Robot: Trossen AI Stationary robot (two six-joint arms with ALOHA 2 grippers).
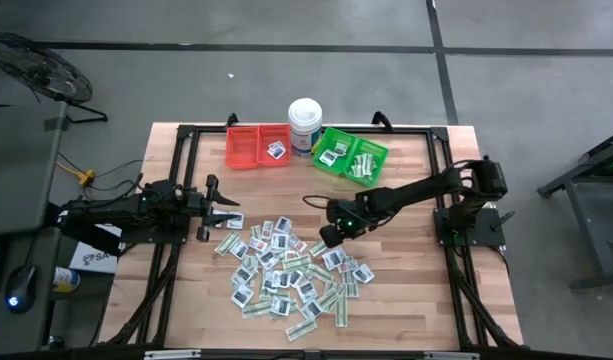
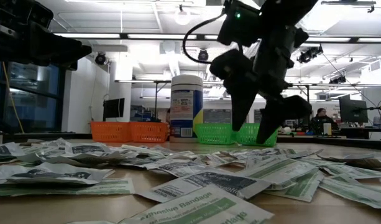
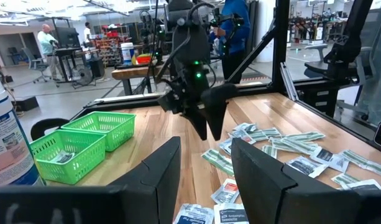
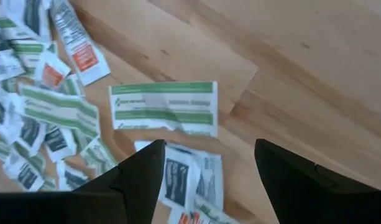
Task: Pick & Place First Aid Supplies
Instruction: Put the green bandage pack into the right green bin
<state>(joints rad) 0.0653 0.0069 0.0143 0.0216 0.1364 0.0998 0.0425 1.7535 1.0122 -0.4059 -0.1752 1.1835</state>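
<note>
A big workshop with ceiling lights, benches and a few people far back; up front a pale wooden counter point(image 1: 406, 290) inside a black frame. Scattered across the middle of the counter, dozens of flat first aid packets point(image 1: 291, 272): small square white ones with dark print and longer green-and-white adhesive bandage strips. At the far edge, an orange-red bin point(image 1: 244, 148) with one packet in it, a tall white tub point(image 1: 305, 124) just beside it, then a green bin point(image 1: 338, 143) holding several packets.

Reaching in from the right side, the right hand point(image 1: 329, 236), poised just above the upper right edge of the pile, tilted downward. Fingers spread wide apart, nothing between them. In the right wrist view, directly past the two dark fingers point(image 4: 140, 177), a green-and-white bandage strip point(image 4: 164, 107) lying flat on bare wood, with square white packets point(image 4: 176, 174) close under the gap.

Left hand point(image 1: 224, 208) well above the counter at the left edge of the pile, pointing toward the right arm. Fingers point(image 3: 162, 171) parted with a clear gap, holding nothing; a few square packets on the wood just ahead.
</note>
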